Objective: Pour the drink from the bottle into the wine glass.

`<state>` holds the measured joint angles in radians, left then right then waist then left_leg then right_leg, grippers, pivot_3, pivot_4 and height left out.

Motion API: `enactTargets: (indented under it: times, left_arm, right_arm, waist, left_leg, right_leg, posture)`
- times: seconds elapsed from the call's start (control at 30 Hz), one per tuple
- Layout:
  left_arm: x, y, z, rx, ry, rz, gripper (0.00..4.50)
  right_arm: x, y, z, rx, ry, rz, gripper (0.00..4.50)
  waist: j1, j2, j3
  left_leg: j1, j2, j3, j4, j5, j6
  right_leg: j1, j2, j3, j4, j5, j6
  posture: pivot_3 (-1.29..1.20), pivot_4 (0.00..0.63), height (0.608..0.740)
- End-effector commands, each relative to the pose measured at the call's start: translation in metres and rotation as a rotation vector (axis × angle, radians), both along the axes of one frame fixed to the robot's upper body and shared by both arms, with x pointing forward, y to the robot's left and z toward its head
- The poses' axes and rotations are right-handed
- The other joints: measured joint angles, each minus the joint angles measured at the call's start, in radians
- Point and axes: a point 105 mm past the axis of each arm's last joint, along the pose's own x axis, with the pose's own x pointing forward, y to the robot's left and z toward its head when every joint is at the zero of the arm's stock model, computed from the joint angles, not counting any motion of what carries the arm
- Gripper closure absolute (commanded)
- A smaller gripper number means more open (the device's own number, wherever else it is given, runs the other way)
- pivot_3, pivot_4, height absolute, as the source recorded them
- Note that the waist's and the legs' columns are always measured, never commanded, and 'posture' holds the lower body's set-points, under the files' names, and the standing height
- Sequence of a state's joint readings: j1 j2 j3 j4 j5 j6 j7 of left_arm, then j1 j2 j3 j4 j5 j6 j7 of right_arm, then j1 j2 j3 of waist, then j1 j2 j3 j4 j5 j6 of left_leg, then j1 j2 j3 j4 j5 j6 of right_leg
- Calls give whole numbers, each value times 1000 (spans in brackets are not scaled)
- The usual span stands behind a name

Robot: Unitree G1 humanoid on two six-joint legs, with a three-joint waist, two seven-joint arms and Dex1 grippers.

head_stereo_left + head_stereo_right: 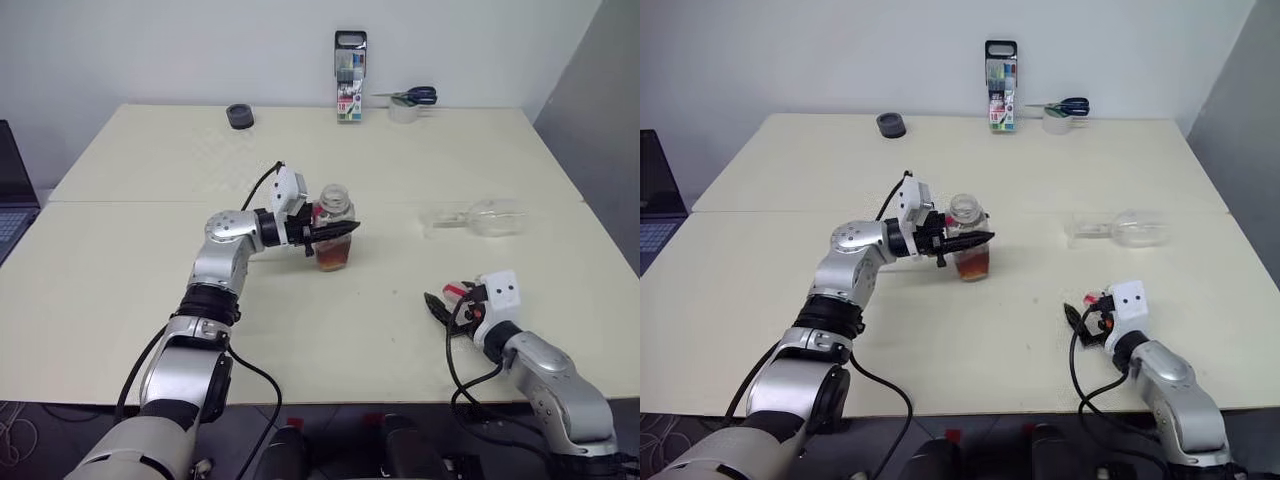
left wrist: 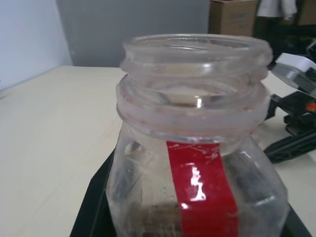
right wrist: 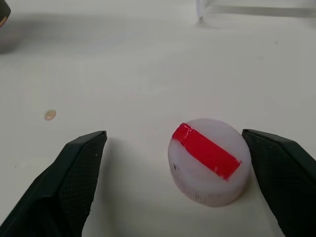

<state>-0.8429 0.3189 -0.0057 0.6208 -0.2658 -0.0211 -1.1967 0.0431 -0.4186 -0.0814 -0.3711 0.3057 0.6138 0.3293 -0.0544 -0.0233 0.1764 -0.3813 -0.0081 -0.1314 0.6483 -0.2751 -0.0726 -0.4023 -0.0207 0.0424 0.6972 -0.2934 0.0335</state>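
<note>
On bottle [image 2: 197,163], red label strip [image 2: 205,197]

Wine glass [image 1: 480,217] right of bottle [image 1: 334,232]

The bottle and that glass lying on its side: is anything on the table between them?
No. In the left eye view, only bare table separates the bottle from the toppled wine glass.

An office-like room: pale tables [image 1: 150,260], laptop [image 1: 12,195], marker pack [image 1: 350,62], scissors [image 1: 415,96], tape.
</note>
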Motion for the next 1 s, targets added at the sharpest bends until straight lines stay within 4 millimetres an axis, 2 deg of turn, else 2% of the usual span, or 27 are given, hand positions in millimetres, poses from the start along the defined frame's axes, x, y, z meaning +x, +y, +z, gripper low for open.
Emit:
enactTargets:
  times: [0.03, 0.1, 0.2, 0.3, 0.37, 0.5, 0.63, 0.73, 0.87, 1.0]
  left_arm:
    - [5, 11, 20, -50, -72, 86, 2847]
    - [13, 20, 24, -60, -88, 164, 2847]
    - [25, 38, 30, -77, -105, 308, 2847]
    - [38, 65, 37, -95, -107, 481, 2847]
    - [43, 80, 39, -99, -111, 568, 2847]
    - [48, 117, 41, -117, -106, 747, 2847]
    - [48, 147, 43, -180, -99, 888, 2847]
    - [47, 163, 38, -225, -72, 963, 2848]
    - [42, 173, 32, -261, -52, 1007, 2848]
    - [39, 175, 26, -284, -37, 1014, 2848]
  right_arm:
    - [-8, -26, -2, -160, 15, -15, 0]
    - [-8, -26, 12, -245, -37, 46, 0]
    - [-11, -3, 40, -224, -128, 207, 0]
    - [-16, 37, 71, -125, -204, 405, 0]
    - [-16, 55, 82, -95, -227, 486, 0]
    - [-2, 105, 102, -50, -288, 625, 0]
    - [16, 137, 107, -42, -296, 665, 0]
    - [18, 160, 110, -21, -302, 736, 0]
    - [20, 182, 114, -4, -315, 792, 0]
    - [25, 192, 116, -15, -326, 805, 0]
  waist:
    - [10, 0, 0]
    - [18, 0, 0]
    - [20, 0, 0]
    - [9, 0, 0]
    - [-1, 0, 0]
    - [-6, -1, 0]
    - [-3, -1, 0]
    - [3, -1, 0]
    - [4, -1, 0]
    - [4, -1, 0]
  left_leg:
    - [0, 0, 0, 0, 0, 0]
    - [-1, 0, -1, 0, 0, 0]
    - [-1, -1, 0, 0, 0, 0]
    - [0, 1, 0, -1, 0, 0]
    - [0, 1, 0, -1, 0, 0]
    - [-1, 1, -1, -1, 0, 0]
    - [-1, 1, -2, -1, 2, -3]
    - [-3, 0, -2, -1, 2, -4]
    - [-3, -1, -2, 0, 2, -4]
    - [-3, -1, -3, 0, 2, -4]
  right_leg:
    - [0, 0, 0, 0, 0, 0]
    - [0, 0, -1, -1, 0, 0]
    - [0, -1, 0, -1, 0, 0]
    - [-1, 0, 0, 0, 0, 0]
    - [-1, 1, 0, 0, 0, 0]
    - [-2, 1, -1, 0, 0, 0]
    - [-3, 0, -2, 0, 0, 0]
    - [-3, -2, -2, -1, 0, 0]
    - [-3, -4, -2, -1, 0, 0]
    - [-3, -3, -3, -1, 0, 0]
  posture:
    - [0, 150, 740]
    - [0, 150, 740]
    - [0, 150, 740]
    - [0, 150, 740]
    - [0, 150, 740]
    - [0, 150, 740]
    - [0, 150, 740]
    - [0, 150, 740]
    - [0, 150, 740]
    - [0, 150, 740]
